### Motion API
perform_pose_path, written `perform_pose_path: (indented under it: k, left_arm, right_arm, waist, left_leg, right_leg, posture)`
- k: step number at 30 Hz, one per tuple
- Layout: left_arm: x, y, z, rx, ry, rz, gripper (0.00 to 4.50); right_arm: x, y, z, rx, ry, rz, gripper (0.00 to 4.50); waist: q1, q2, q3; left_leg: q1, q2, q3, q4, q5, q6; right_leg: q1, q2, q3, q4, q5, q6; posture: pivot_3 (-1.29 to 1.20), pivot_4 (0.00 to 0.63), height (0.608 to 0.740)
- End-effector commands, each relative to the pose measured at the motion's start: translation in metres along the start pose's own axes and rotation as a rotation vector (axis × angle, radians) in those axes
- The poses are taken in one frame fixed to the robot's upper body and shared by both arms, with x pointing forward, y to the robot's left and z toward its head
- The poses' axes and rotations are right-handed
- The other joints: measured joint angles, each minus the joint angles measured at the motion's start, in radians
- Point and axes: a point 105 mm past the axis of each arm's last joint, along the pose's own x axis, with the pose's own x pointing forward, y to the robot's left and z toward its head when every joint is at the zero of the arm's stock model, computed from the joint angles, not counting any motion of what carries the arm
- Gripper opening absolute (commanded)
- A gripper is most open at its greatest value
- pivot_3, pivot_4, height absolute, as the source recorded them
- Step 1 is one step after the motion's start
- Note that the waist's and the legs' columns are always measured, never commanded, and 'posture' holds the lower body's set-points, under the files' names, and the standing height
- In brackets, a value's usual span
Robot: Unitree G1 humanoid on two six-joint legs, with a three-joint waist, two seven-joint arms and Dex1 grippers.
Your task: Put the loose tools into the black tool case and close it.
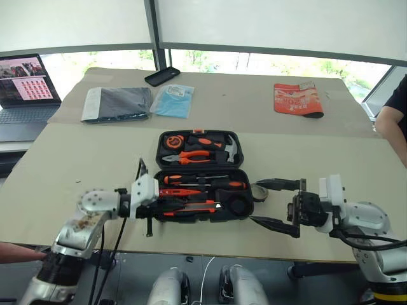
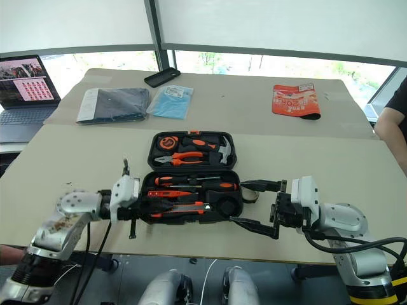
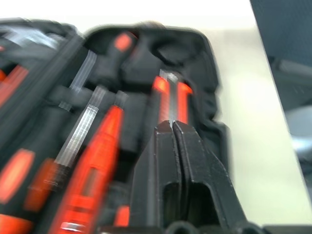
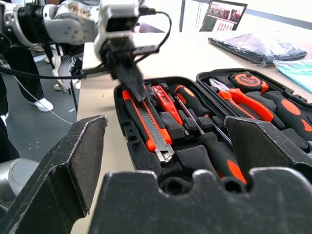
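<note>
The black tool case [image 1: 199, 132] lies open in the middle of the table. Its near half holds two orange-and-black screwdrivers [image 1: 219, 184], the orange tester screwdriver [image 1: 180, 192] and the utility knife [image 4: 153, 129]. My left gripper [image 1: 168, 204] is shut with nothing between its fingers, its tips over the knife's handle end at the case's left side. A small dark tape roll [image 1: 259, 191] lies on the table against the case's right end. My right gripper [image 1: 253, 201] stands open beside that end, pointing at the case, with the roll near its far finger.
The lid half holds a tape measure, pliers [image 1: 187, 155] and a hammer. Behind the case lie a dark folded bag [image 1: 117, 103], a blue packet [image 1: 173, 100], a black slab [image 1: 162, 76] and a red pouch [image 1: 297, 98]. A laptop [image 1: 25, 82] stands far left. A person's arm [image 1: 394, 121] is at the right.
</note>
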Motion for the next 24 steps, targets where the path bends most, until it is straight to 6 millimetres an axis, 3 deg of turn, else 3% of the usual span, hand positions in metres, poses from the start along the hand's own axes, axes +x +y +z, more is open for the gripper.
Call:
perform_pose_path:
  k: [1,5,8,10,12,15,21,24]
  left_arm:
    - [0.003,-0.001,-0.013,0.005,0.082,0.004,0.05]
    - [0.007,0.004,-0.033,-0.121,0.185,0.039,0.05]
    - [0.012,0.008,-0.031,-0.185,0.161,0.057,0.05]
    - [0.017,0.007,-0.021,-0.177,0.109,0.038,0.05]
    - [0.020,0.005,0.001,-0.112,-0.007,0.006,0.05]
    - [0.016,0.015,0.021,-0.106,-0.129,0.053,0.05]
    - [0.008,0.030,0.004,-0.102,-0.031,0.144,0.05]
    - [0.009,0.022,-0.010,-0.067,0.049,0.095,0.05]
  right_arm:
    - [0.000,-0.002,0.006,-0.041,-0.005,0.014,4.50]
    - [0.001,-0.003,0.007,-0.041,-0.004,0.019,4.50]
    - [0.002,-0.002,0.007,-0.041,-0.007,0.021,4.50]
    - [0.002,-0.001,0.008,-0.040,-0.007,0.020,4.50]
    - [0.001,-0.001,0.008,-0.038,-0.006,0.015,4.50]
    - [-0.001,-0.002,0.007,-0.038,-0.001,0.009,4.50]
    - [-0.007,-0.004,0.007,-0.045,0.015,0.000,4.50]
    - [-0.006,-0.005,0.006,-0.045,0.016,-0.006,4.50]
  waist:
    - [0.001,0.002,-0.001]
    - [0.002,0.009,-0.005]
    - [0.002,0.013,-0.008]
    - [0.001,0.015,-0.009]
    - [-0.001,0.016,-0.010]
    - [-0.001,0.015,-0.009]
    - [-0.002,0.015,-0.009]
    - [-0.003,0.014,-0.009]
  left_leg:
    - [0.000,0.000,0.000,0.000,0.000,0.000]
    - [0.002,0.000,0.000,0.000,-0.001,0.001]
    - [0.004,0.000,0.000,0.000,-0.001,0.001]
    - [0.006,0.000,0.000,0.000,-0.001,0.001]
    - [0.007,0.000,0.000,0.000,-0.001,0.001]
    - [0.005,0.000,0.000,-0.001,-0.001,0.001]
    - [0.000,0.000,0.000,-0.001,-0.001,0.001]
    - [0.001,0.000,0.000,-0.001,-0.001,0.002]
  right_leg:
    - [0.000,0.000,0.000,0.000,0.000,0.000]
    - [0.001,0.000,0.001,0.000,0.000,0.000]
    - [0.004,0.000,0.000,0.000,0.000,0.000]
    - [0.006,0.000,0.000,0.000,0.000,0.000]
    - [0.006,0.000,0.001,0.000,0.000,0.000]
    - [0.004,0.000,0.001,0.000,0.000,0.000]
    - [0.000,0.001,0.000,-0.001,0.000,0.000]
    - [0.001,0.001,0.000,-0.001,0.000,0.000]
  posture:
    - [0.00,0.150,0.740]
    - [0.00,0.150,0.740]
    - [0.00,0.150,0.740]
    - [0.00,0.150,0.740]
    - [0.00,0.150,0.740]
    - [0.00,0.150,0.740]
    - [0.00,0.150,0.740]
    - [0.00,0.150,0.740]
